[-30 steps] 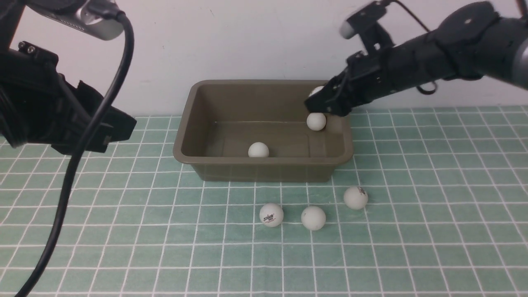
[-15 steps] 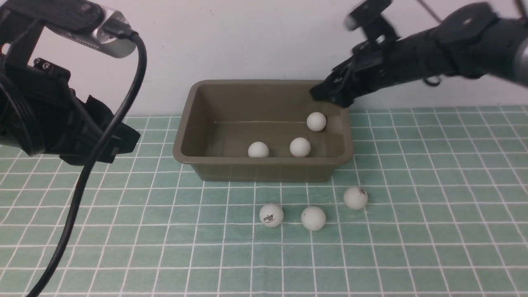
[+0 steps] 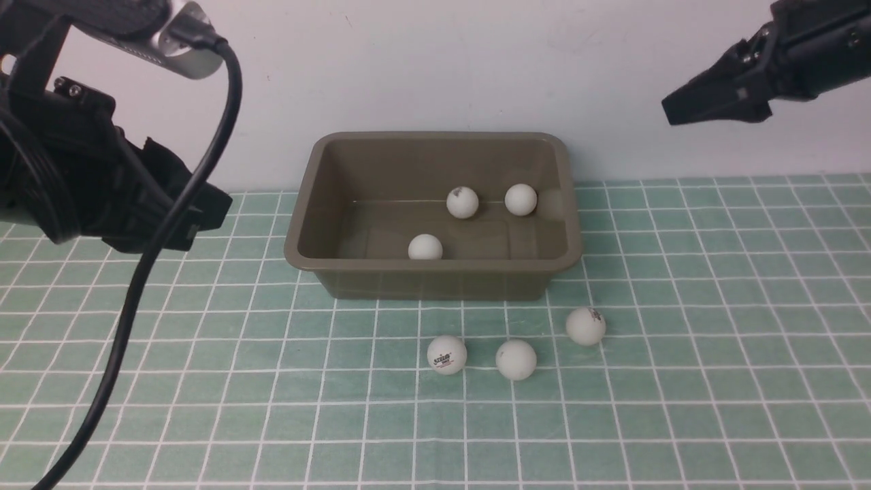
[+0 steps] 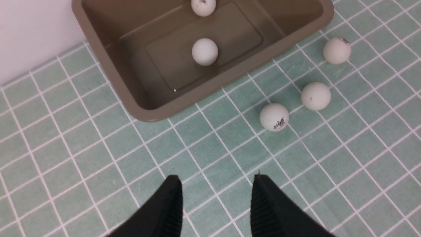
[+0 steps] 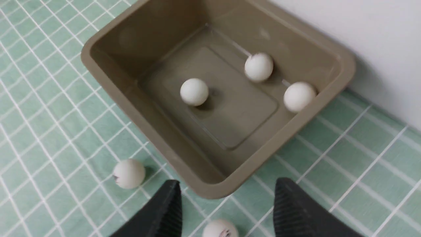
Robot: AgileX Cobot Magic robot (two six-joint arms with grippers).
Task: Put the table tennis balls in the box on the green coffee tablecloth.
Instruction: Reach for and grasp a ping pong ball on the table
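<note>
The olive-brown box (image 3: pixel 435 279) stands on the green coffee tablecloth (image 3: pixel 714 354) near the back wall. Three table tennis balls lie inside it: one (image 3: pixel 463 202) and another (image 3: pixel 520 199) at the back, a third (image 3: pixel 425 247) near the front wall. Three more rest on the cloth in front: a logo ball (image 3: pixel 447 354), a plain one (image 3: pixel 516 359) and one (image 3: pixel 586 326) further right. My right gripper (image 3: pixel 670 112) hangs high, right of the box; its jaws (image 5: pixel 227 184) are open and empty. My left gripper (image 4: pixel 216 179) hovers left of the box, open and empty.
A pale wall runs right behind the box. A black cable (image 3: pixel 136 292) from the left arm hangs down over the left part of the cloth. The cloth stretches wide to both sides and toward the front.
My right gripper pulled back up and to the right, away from the box's right rear corner. The ball it let go rolled across the box floor to the back. The left arm barely shifted.
</note>
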